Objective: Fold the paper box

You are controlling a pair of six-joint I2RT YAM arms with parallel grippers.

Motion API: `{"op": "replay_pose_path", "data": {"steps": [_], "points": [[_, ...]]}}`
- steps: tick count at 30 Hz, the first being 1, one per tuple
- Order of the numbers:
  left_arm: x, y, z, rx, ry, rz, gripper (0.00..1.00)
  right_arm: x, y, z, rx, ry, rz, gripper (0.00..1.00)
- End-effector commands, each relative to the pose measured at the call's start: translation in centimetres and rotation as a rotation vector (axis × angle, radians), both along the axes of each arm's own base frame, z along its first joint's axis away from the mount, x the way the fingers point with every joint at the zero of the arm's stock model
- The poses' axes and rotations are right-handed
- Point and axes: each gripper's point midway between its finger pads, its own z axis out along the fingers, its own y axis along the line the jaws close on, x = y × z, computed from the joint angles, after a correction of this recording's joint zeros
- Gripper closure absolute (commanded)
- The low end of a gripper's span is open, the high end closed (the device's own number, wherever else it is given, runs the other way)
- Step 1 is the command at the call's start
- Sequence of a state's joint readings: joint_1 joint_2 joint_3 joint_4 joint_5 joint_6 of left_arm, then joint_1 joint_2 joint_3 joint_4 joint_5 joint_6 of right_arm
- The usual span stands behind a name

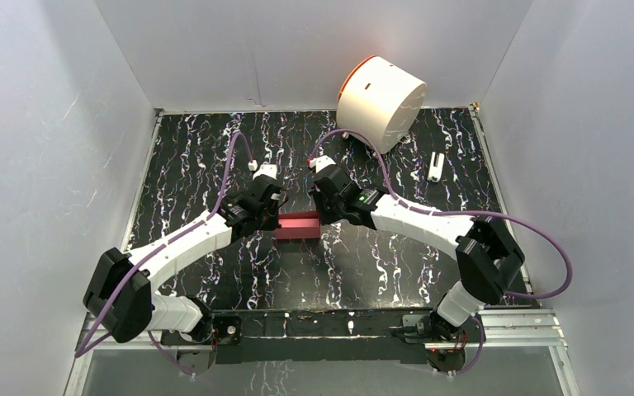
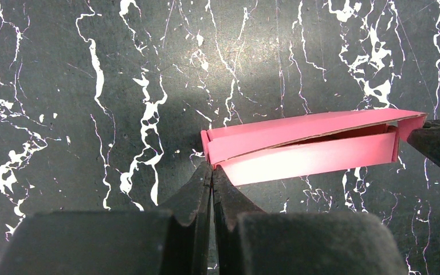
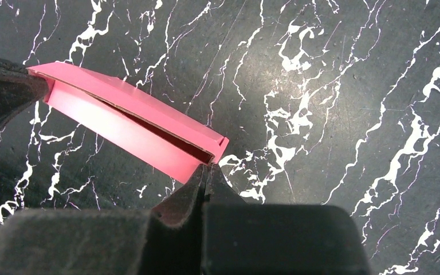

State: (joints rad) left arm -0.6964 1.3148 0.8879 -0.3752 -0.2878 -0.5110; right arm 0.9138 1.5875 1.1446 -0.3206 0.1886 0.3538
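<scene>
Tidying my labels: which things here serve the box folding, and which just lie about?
Job: paper box; left tool and right tool, both shut at its ends.
Lying about: white cylinder with orange rim; small white object.

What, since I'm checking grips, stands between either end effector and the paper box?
Nothing visible: the left end effector and right end effector, both shut, touch opposite ends of the paper box.
</scene>
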Motion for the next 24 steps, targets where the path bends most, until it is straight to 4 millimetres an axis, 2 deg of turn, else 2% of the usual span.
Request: {"op": "replay_pose_path", "data": {"steps": [1, 5, 24], "points": [[-2.5, 0.1, -2.1, 0.026, 0.117, -0.035, 1.00, 0.5, 2.7, 2.5, 0.119, -0.004, -0.013, 0.97], [-2.5, 0.0, -2.1, 0.019, 0.120, -0.036, 1.00, 0.5, 2.7, 2.5, 0.121, -0.001, -0.023, 1.00], [-2.9, -0.1, -2.3, -0.002, 0.120, -0.032, 1.00, -0.5, 1.6, 0.2, 0.062, 0.021, -0.037, 1.00]]}}
